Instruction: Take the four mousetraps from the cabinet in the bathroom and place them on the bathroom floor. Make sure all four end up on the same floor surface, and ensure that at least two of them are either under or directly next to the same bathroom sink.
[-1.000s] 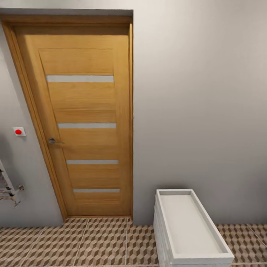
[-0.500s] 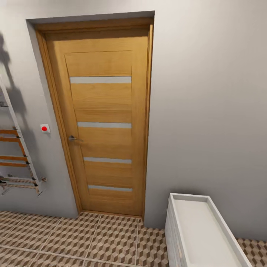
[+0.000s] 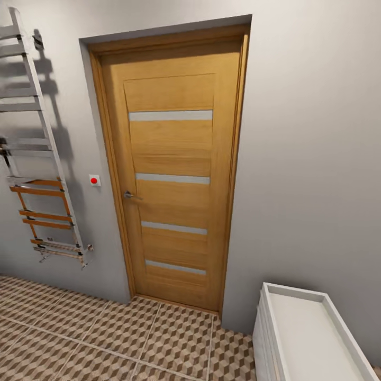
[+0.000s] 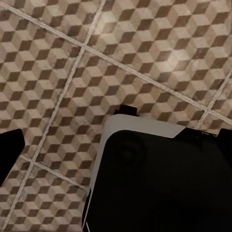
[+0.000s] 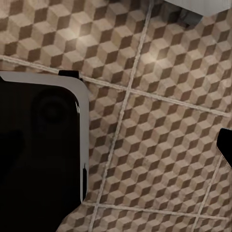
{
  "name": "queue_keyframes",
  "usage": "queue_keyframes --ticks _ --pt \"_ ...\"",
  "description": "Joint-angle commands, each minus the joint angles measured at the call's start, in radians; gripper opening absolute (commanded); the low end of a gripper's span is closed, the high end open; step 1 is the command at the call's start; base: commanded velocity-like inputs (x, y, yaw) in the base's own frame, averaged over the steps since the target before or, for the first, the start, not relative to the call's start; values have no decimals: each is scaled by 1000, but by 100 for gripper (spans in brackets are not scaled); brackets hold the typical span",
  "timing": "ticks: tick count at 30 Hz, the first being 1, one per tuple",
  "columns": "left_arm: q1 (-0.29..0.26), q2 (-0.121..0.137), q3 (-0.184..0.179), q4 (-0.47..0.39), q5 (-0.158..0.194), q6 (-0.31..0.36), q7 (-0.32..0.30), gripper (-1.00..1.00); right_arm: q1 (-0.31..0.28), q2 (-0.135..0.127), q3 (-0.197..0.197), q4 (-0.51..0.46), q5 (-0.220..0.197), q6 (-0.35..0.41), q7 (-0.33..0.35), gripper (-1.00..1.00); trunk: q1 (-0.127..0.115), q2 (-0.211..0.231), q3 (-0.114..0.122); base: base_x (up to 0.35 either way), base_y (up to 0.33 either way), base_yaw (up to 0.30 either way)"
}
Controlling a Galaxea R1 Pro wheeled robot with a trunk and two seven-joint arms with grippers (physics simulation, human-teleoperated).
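The mousetraps, the cabinet and the sink are out of view. The bathroom floor (image 3: 106,338), tiled in a brown and beige cube pattern, runs along the foot of the wall. Both wrist views look down on the same tiles, the bathroom floor (image 4: 145,58) on the left and the bathroom floor (image 5: 159,145) on the right. My left gripper (image 4: 116,145) has dark fingertips (image 4: 9,154) far apart at the picture's edges, with nothing between them. One dark fingertip (image 5: 225,145) of my right gripper (image 5: 116,145) sits at the far edge, and it holds nothing.
A shut wooden door (image 3: 172,174) with a lever handle (image 3: 129,196) fills the wall ahead. A chrome towel rail (image 3: 37,159) hangs at the left, with a red button (image 3: 94,180) beside the door. A small white drawer unit (image 3: 307,338) stands at the lower right. My dark base (image 4: 159,183) shows below the wrists.
The whole head view has swung left: door and white drawer unit have slid right in the picture, and the towel rail has come into view. This is camera motion.
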Motion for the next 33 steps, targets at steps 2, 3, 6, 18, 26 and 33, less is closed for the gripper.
queue_keyframes --ticks 2,3,6,18,26,33 --pt "-1 -1 -6 1 8 -3 2 100 -1 0 -8 3 11 -5 -4 100 0 -2 -1 0 0 267" --pt "-1 -1 -6 1 8 -3 2 100 -1 0 -8 3 12 -5 -4 100 0 -2 -1 0 0 267" --pt "-1 0 -6 1 8 -3 2 100 -1 0 -7 3 12 -5 -4 100 0 -2 0 0 0 267" --pt "-1 -1 -6 1 8 -3 2 100 -1 0 -6 3 14 -5 -3 100 0 -2 5 0 0 267" --pt "-1 -1 -6 1 8 -3 2 100 -1 0 -7 3 13 -5 -3 100 0 -2 8 0 0 267" --pt "-1 -1 -6 1 8 -3 2 100 -1 0 -7 3 13 -5 -3 100 0 -2 10 0 0 267"
